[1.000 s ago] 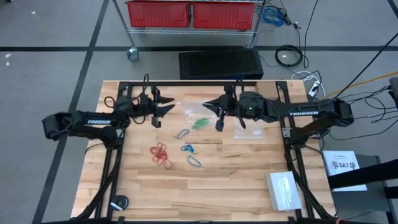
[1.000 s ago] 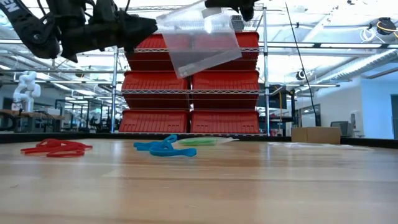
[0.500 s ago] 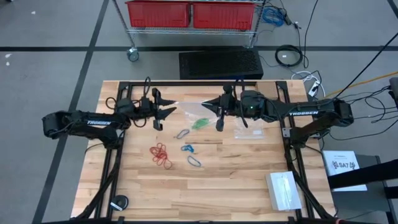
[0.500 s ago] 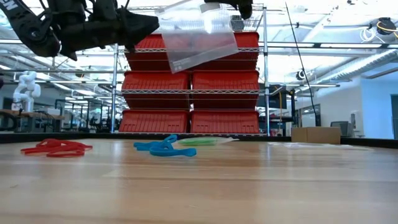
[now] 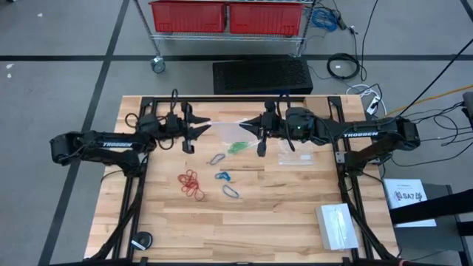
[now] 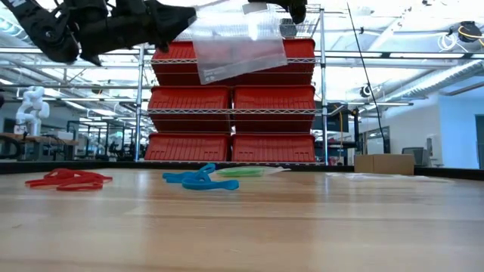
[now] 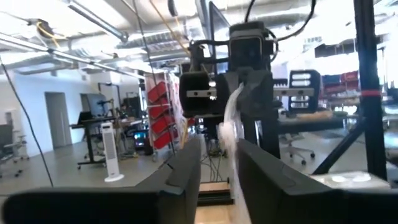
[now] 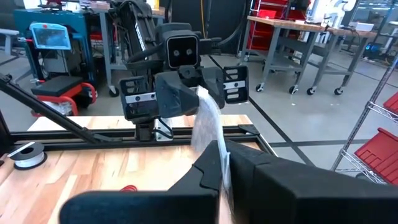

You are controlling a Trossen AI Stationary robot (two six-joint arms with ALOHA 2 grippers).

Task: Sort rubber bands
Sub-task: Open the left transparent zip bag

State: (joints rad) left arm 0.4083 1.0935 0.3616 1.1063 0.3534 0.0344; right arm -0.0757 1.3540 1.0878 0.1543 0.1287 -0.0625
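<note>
Left gripper (image 5: pixel 198 133): hanging above the surface's (image 5: pixel 295 222) upper-centre band, jaws narrowing around the clear bag's (image 6: pixel 234 45) left edge.
Right gripper (image 5: pixel 255 125): pinching the bag's opposite edge, jaws fully closed on it.
Bag: stretching between both grippers, well clear of the surface.
Red rubber bands (image 5: pixel 191 185): lying centre-left.
Blue rubber bands (image 5: pixel 222 176): resting mid-frame.
Green rubber bands (image 5: pixel 236 146): sitting under the bag.
Open room: lower third lying bare, white box (image 5: pixel 336 225) sitting lower right.

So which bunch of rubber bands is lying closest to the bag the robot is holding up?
The green rubber bands. They lie just below the held clear bag in the high view, while the red rubber bands and blue rubber bands lie farther down the table.
</note>
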